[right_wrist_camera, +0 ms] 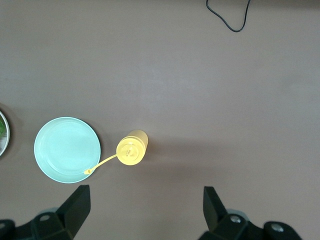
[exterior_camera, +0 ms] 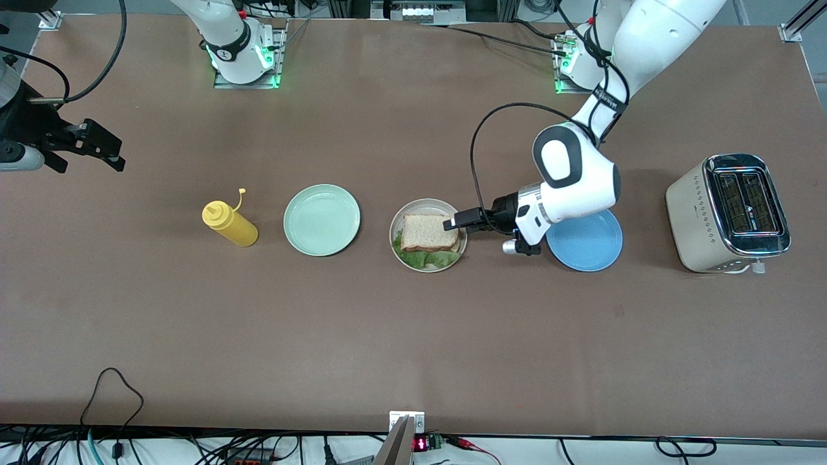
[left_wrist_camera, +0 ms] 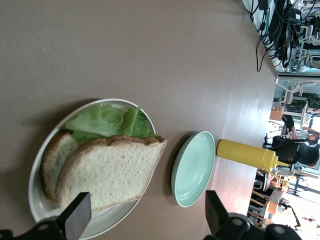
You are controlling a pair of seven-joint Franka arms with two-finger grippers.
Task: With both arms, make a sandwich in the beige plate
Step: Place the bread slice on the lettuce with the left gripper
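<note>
The beige plate (exterior_camera: 426,202) lies at mid-table and holds the sandwich: a top toast slice (exterior_camera: 429,232) over a ruffled lettuce leaf (exterior_camera: 426,259). In the left wrist view the top toast (left_wrist_camera: 107,170) leans on a lower slice (left_wrist_camera: 52,157), with the lettuce (left_wrist_camera: 107,120) sticking out, all on the plate (left_wrist_camera: 36,170). My left gripper (exterior_camera: 455,224) is open and empty over the plate's edge toward the left arm's end; it also shows in the left wrist view (left_wrist_camera: 145,220). My right gripper (exterior_camera: 119,154) is open and empty, raised over the right arm's end of the table, as its wrist view (right_wrist_camera: 145,207) shows.
A mint-green plate (exterior_camera: 322,219) and a yellow squeeze bottle (exterior_camera: 229,223) lie toward the right arm's end. A blue plate (exterior_camera: 585,240) sits partly under the left arm, and a toaster (exterior_camera: 727,213) stands toward the left arm's end.
</note>
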